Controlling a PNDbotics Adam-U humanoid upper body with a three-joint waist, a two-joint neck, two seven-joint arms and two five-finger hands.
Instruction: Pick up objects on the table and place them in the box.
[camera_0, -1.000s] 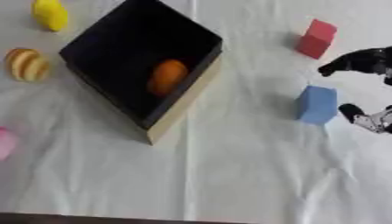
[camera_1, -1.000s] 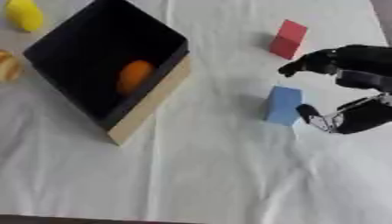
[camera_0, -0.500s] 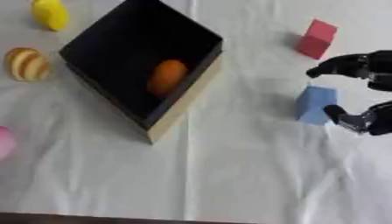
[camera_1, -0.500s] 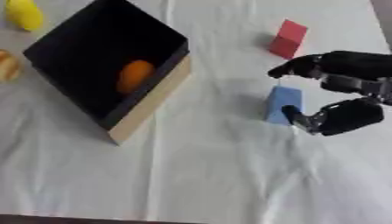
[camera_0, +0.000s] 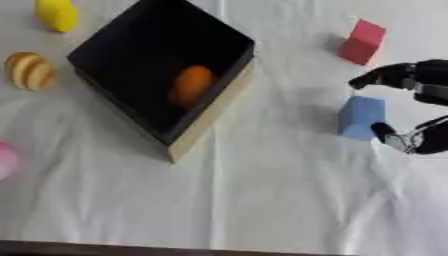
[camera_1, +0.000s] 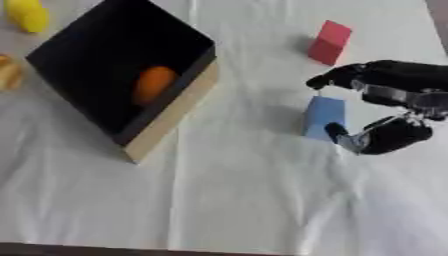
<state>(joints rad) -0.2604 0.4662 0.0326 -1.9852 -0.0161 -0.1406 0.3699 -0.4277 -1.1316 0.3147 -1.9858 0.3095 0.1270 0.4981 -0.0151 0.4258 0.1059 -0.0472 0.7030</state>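
**Right hand bracketing the blue block**

The right hand (camera_1: 394, 107) is reaching in from the right edge, fingers (camera_1: 337, 77) and thumb (camera_1: 343, 136) spread apart around the blue block (camera_1: 325, 117). The fingers are hanging just past the block's far end and the thumb is sitting at its near right corner, touching it or a hair off; the views are not settling which. The hand is not pinching anything. The left hand is not showing in either view.

The blue block is lying on the white tablecloth (camera_0: 262, 200), to the right of the box (camera_0: 162, 70) and well apart from it. Its long axis is running roughly away from the robot, leaning slightly to the right at the far end.

The red block (camera_0: 362, 42) is sitting farther back, beyond the fingers and clear of them, tilted the same way.

The box, black inside with a pale wooden outer wall, is standing skewed, one corner pointing toward the robot. An orange object (camera_0: 192, 86) is lying inside it, its long axis running front to back.

Left of the box, a yellow object (camera_0: 57, 14) is resting near the far edge, a striped tan and orange one (camera_0: 29, 70) closer in, and a pink one (camera_0: 7, 160) is peeking in at the left edge.
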